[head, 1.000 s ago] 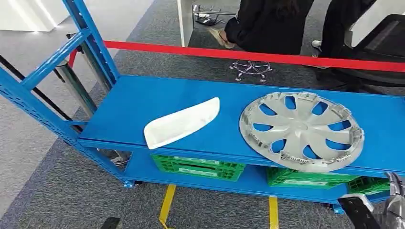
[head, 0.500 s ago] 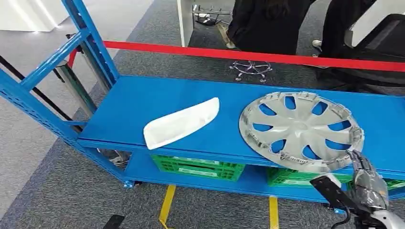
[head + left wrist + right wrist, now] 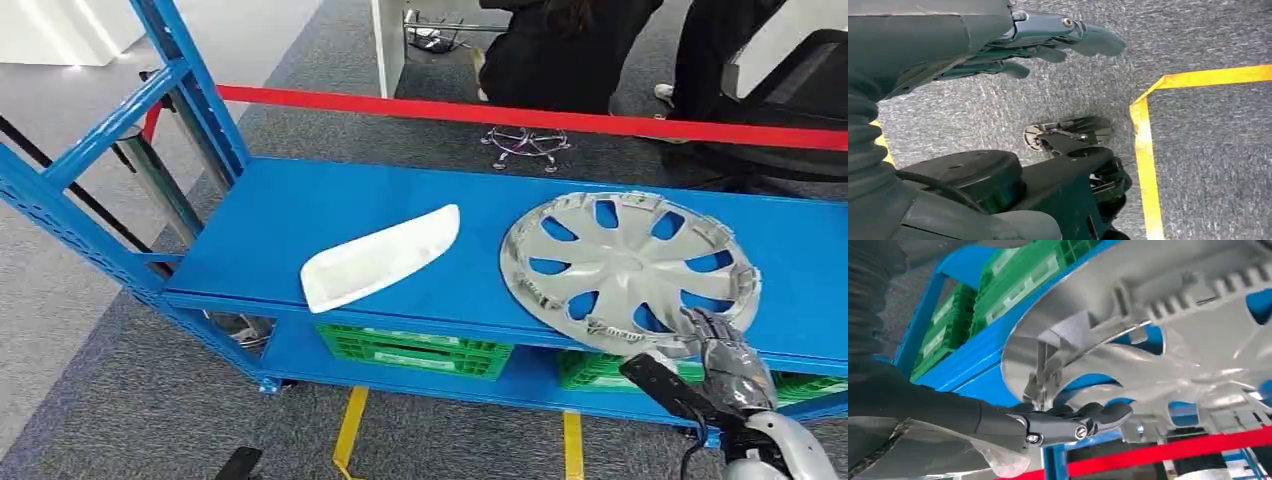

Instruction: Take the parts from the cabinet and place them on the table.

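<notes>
A silver hubcap [image 3: 630,270] lies flat on the right of the blue cabinet shelf [image 3: 290,215], its near rim jutting over the shelf's front edge. To its left lies a white curved plastic part [image 3: 380,258]. My right hand [image 3: 718,365] is raised at the hubcap's near rim with fingers and thumb apart, holding nothing. In the right wrist view the fingers [image 3: 1108,412] sit just under the hubcap [image 3: 1168,340] rim; I cannot tell whether they touch it. My left hand [image 3: 1048,40] hangs over the grey carpet, fingers stretched out and holding nothing.
Green crates [image 3: 415,350] [image 3: 640,375] stand on the lower shelf. Blue uprights [image 3: 190,90] rise at the left. A red barrier tape [image 3: 520,117] runs behind the cabinet, with seated people [image 3: 570,50] and an office chair [image 3: 790,100] beyond. Yellow floor tape [image 3: 350,430] marks the carpet.
My right hand has risen from the lower right corner and moved left, up to the hubcap's near rim. The hubcap and the white part have not moved.
</notes>
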Robot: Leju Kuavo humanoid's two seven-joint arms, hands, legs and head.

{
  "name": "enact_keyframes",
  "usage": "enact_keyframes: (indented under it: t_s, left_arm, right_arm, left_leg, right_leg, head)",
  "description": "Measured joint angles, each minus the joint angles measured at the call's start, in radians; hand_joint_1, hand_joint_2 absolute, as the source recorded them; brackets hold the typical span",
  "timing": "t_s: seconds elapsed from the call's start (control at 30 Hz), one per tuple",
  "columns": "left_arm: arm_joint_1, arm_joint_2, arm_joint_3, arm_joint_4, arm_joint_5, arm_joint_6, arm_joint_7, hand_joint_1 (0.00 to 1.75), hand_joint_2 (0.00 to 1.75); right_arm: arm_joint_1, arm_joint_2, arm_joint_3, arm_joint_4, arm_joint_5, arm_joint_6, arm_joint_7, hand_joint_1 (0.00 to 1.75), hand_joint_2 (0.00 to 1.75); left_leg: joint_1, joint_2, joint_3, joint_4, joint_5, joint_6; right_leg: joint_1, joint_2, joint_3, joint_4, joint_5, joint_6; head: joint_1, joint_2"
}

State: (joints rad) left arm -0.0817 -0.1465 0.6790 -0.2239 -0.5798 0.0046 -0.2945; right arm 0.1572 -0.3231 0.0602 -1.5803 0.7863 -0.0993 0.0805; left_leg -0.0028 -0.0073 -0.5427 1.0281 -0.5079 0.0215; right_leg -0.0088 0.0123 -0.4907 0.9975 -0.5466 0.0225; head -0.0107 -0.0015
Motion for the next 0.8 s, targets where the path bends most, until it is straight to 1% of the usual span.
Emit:
enact_keyframes:
  t_s: [0.13,0.3,0.33,0.37,0.4,0.5,0.63,0.8]
  left_arm:
    - [-0.004,0.001,0.0,0.0,-0.005,0.0,0.0,0.0,1.75]
    - [-0.005,0.003,0.0,0.0,-0.006,0.0,0.0,0.0,1.75]
    - [-0.004,0.003,0.0,0.0,-0.006,0.0,0.0,0.0,1.75]
    - [-0.005,0.003,0.0,0.0,-0.006,0.0,0.0,0.0,1.75]
    - [-0.005,0.003,0.0,0.0,-0.006,0.0,0.0,0.0,1.75]
    - [-0.005,0.003,0.0,0.0,-0.008,-0.001,0.001,0.0,1.75]
    - [-0.005,0.003,0.0,0.0,-0.012,-0.001,0.001,0.0,1.75]
    - [-0.005,0.003,0.0,0.0,-0.012,-0.001,0.001,0.0,1.75]
  right_arm:
    - [-0.047,-0.013,0.016,0.051,-0.015,0.009,0.001,0.0,1.75]
    - [-0.079,-0.021,0.022,0.087,-0.018,0.011,0.003,0.0,1.75]
    - [-0.083,-0.022,0.023,0.093,-0.018,0.011,0.003,0.17,1.75]
    - [-0.086,-0.022,0.024,0.096,-0.018,0.011,0.003,1.48,1.75]
    - [-0.088,-0.023,0.026,0.1,-0.018,0.013,0.003,1.75,1.75]
    - [-0.1,-0.024,0.032,0.117,-0.017,0.017,0.003,1.75,1.75]
    - [-0.12,-0.024,0.035,0.136,0.001,0.002,-0.003,1.75,1.75]
    - [-0.128,-0.024,0.052,0.129,0.039,-0.009,-0.016,1.75,1.75]
  left_leg:
    - [0.0,0.0,0.001,0.0,0.0,0.0]
    - [0.0,0.0,0.002,0.0,0.0,0.0]
    - [0.0,0.0,0.002,0.0,0.0,0.0]
    - [0.0,0.0,0.002,0.0,0.0,0.0]
    - [0.0,0.0,0.002,0.0,0.0,0.0]
    - [0.0,0.0,0.002,0.0,0.0,0.0]
    - [0.0,0.0,0.003,0.0,0.0,0.0]
    - [0.0,0.0,0.005,0.0,0.0,0.0]
  right_leg:
    - [0.0,0.0,0.001,0.0,0.0,0.001]
    - [0.0,0.0,0.002,0.0,0.0,0.001]
    - [0.0,0.0,0.002,0.0,0.0,0.001]
    - [0.0,0.0,0.002,0.0,0.0,0.001]
    - [0.0,0.0,0.002,0.0,0.0,0.001]
    - [0.0,0.0,0.002,0.0,0.0,0.001]
    - [0.0,0.0,0.002,0.0,0.0,0.001]
    - [0.0,0.0,0.004,0.0,0.0,0.001]
  head:
    - [0.0,0.0]
    - [0.001,0.0]
    - [0.0,0.0]
    - [0.0,0.0]
    - [0.0,0.0]
    - [0.0,0.0]
    - [0.0,0.0]
    - [0.0,0.0]
